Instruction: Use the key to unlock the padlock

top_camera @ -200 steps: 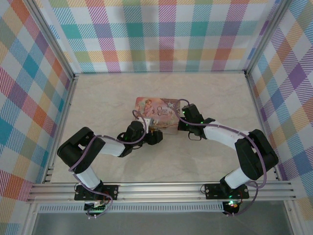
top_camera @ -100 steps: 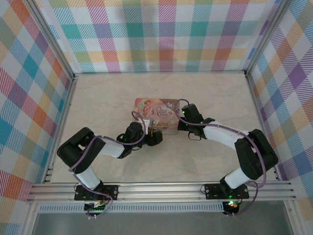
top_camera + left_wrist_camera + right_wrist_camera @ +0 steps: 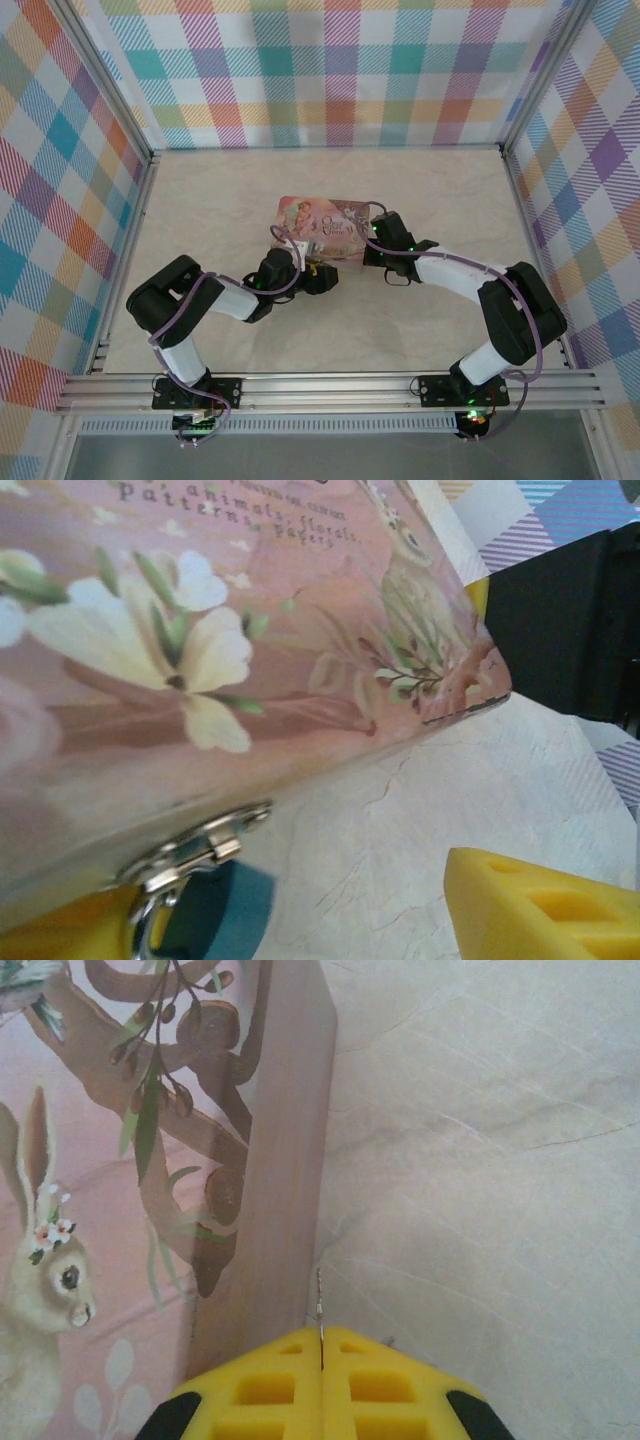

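While both grippers crowd the tin (image 3: 322,222), the lock sits on its near side.
Left gripper (image 3: 320,277) is at the tin's near edge, yellow fingers (image 3: 540,905) spread apart either side of the hasp (image 3: 195,845). The padlock (image 3: 143,920) hangs there, its shackle loop and blue-green body showing. Right gripper (image 3: 370,238), at the tin's right end, is pinched together on a thin metal sliver (image 3: 320,1300). Can't tell if that's the key.

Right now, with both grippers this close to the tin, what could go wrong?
1. The left gripper stands open at the metal hasp of the illustrated tin; a finger could snag it and drag the tin.
2. The right gripper, shut, sits beside the tin's side wall; a nudge could slide the tin and carry the hasp away from the left gripper.
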